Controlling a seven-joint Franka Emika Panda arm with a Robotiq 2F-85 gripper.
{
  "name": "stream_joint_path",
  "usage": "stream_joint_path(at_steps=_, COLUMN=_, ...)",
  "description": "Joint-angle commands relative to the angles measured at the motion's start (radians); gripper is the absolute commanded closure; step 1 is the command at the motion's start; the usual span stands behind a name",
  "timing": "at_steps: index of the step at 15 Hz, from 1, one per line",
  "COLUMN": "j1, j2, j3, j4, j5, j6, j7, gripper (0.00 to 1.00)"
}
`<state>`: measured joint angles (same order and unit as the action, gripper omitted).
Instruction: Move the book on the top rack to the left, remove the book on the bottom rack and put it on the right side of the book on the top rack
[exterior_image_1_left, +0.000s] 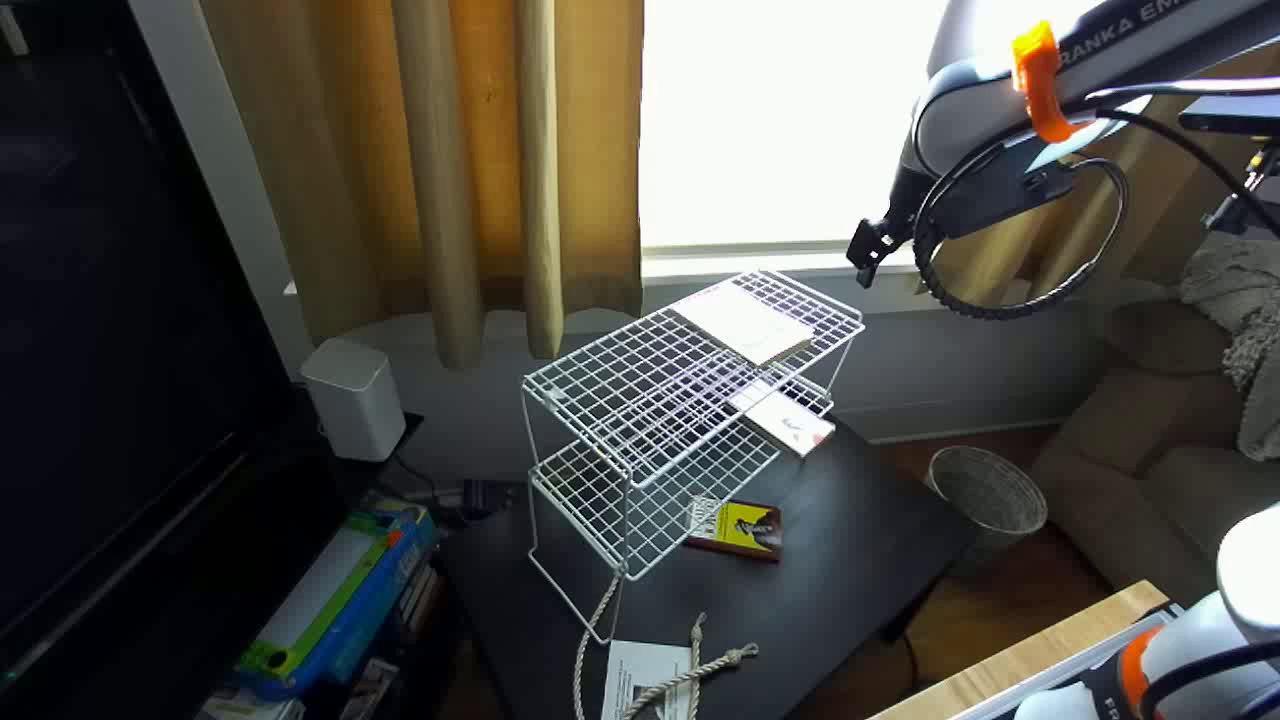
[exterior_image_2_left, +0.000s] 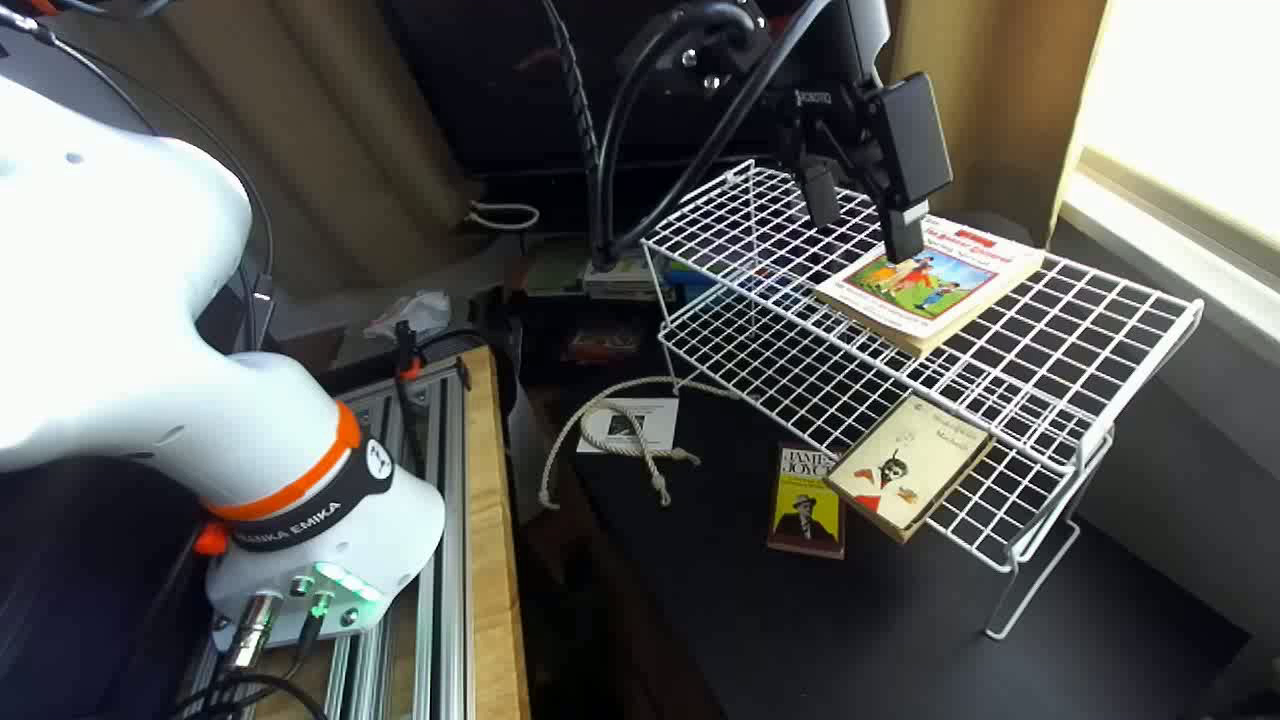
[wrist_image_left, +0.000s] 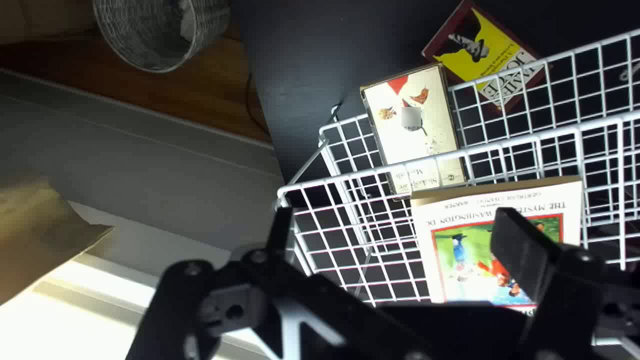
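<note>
Wrist view: my gripper (wrist_image_left: 394, 217) is empty, jaws spread, probably to shift upper book (wrist_image_left: 465, 235) on top rack (wrist_image_left: 345, 178); lower book (wrist_image_left: 415, 139) overhangs long edge of bottom rack (wrist_image_left: 590, 47), likely for grabbing.

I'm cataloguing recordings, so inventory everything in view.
upper book: one, mostly white, top rack
lower book: one, cream, bottom rack, overhanging
Joyce book: one, yellow and maroon, table
stand: one, white, on table
table: one, black, near window
paper: one, white, table
rope: count unclear, beige, across paper
basket: one, grey, beside table
window: one, white, near stand
curtains: count unclear, tan, beside window
box: one, white, near curtains
screen: one, black, near box
clutter: several, multicoloured, near screen
sofa: one, brown, beside basket
arm: one, white, on bench
pincer: one, black, open, near stand
</note>
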<state>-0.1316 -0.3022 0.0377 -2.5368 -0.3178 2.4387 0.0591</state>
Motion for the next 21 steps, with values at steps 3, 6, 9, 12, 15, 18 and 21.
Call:
stream_joint_path(at_steps=3, j1=0.013, j2=0.004, j3=-0.013, j4=0.0, j5=-0.005, j6=-0.003, j7=0.003, gripper=0.0)
stream_joint_path(at_steps=6, j1=0.013, j2=0.005, j3=-0.013, j4=0.0, j5=-0.005, j6=-0.003, j7=0.003, gripper=0.0)
stream_joint_path(at_steps=9, j1=0.037, j2=0.032, j3=-0.041, j4=0.027, j5=0.061, j6=0.021, j7=-0.059, gripper=0.0)
stream_joint_path(at_steps=12, j1=0.075, j2=0.114, j3=-0.066, j4=0.084, j5=0.146, j6=0.078, j7=-0.155, gripper=0.0)
stream_joint_path(at_steps=15, j1=0.083, j2=0.214, j3=-0.057, j4=0.171, j5=0.151, j6=0.047, j7=-0.194, gripper=0.0)
stream_joint_path(at_steps=18, j1=0.094, j2=0.322, j3=-0.051, j4=0.267, j5=0.176, j6=0.012, j7=-0.239, gripper=0.0)
stream_joint_path(at_steps=21, j1=0.098, j2=0.413, j3=-0.043, j4=0.34, j5=0.182, j6=0.016, j7=-0.281, gripper=0.0)
